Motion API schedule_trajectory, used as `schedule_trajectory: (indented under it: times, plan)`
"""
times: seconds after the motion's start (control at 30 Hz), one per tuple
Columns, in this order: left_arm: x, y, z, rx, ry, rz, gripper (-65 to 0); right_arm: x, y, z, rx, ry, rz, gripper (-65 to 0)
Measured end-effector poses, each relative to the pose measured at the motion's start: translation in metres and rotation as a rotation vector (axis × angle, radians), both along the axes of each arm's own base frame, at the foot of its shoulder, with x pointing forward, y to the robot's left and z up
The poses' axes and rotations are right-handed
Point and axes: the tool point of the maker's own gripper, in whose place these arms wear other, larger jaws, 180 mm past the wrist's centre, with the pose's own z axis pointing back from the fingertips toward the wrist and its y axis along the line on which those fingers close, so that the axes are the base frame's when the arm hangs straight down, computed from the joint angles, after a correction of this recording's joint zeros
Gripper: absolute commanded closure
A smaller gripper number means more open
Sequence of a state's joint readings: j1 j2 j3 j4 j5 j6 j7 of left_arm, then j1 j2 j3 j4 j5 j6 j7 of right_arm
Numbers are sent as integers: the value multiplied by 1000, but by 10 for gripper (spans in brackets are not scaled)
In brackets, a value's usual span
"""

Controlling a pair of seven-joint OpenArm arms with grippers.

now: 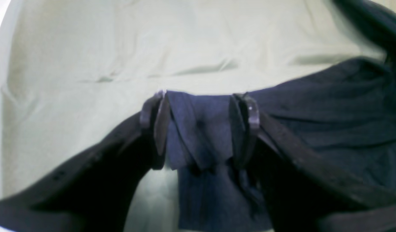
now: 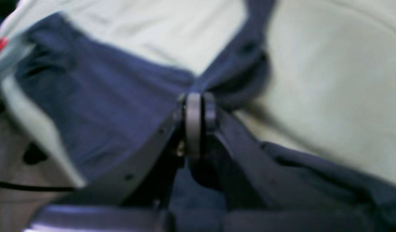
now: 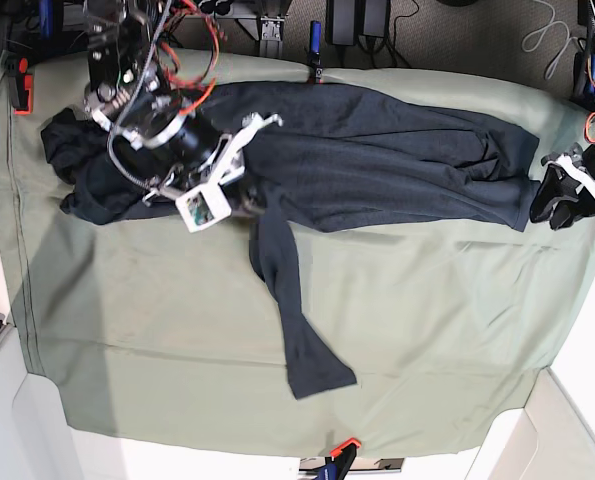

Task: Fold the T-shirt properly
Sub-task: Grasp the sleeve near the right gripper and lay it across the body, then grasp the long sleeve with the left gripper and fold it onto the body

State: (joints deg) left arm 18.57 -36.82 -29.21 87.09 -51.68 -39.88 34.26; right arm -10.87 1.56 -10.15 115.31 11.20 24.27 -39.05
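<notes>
Base view: right arm enters from 11 o'clock and reaches down toward the centre, its gripper (image 3: 249, 200) pointing to about 4 o'clock. Left arm sits at the 3 o'clock edge, cut off by the border; its gripper points to about 8 o'clock, well apart from the right one.

Left wrist view: left gripper (image 1: 198, 129) open; fingers reach inward from 8 and 4 o'clock, tips apart on either side of the centre, a clear gap between them.

Right wrist view: right gripper closed; fingers (image 2: 193, 122) rise from 7 and 5 o'clock and come together near the centre, tips aimed at 12 o'clock. Finger bases blurred.
</notes>
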Motion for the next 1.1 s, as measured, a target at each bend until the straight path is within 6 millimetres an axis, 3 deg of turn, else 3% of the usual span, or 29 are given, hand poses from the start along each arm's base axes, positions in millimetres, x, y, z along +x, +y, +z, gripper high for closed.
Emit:
schedule_trajectory:
  times: [0.1,0.2,0.27,0.37,0.57,0.73,0.9,1.1]
  plan:
    - [4,-8,10,-35,-34,-12,-327,-14,3,-6,25,38,4,0]
    - [11,-23,32,-29,-95,-59,-327,-21,1,-14,20,71,-7,-234]
    - [16,-37,42,-21,-125,-101,-327,-20,-2,-15,15,74,-16,-316]
    - [24,-60,41,-3,-125,-168,-327,-6,-23,-12,18,57,-106,-320]
    - [47,-129,19,22,-103,-333,-327,33,-118,-2,-48,-3,-411,-320]
    - [70,-177,11,73,-123,-437,-366,37,-176,3,-74,-20,-578,-320]
    - [114,-205,-11,47,-77,-417,-366,32,-200,-5,-65,11,-645,-320]
    - [153,-252,-49,-120,31,-387,-366,30,-191,-28,17,82,-631,-320]
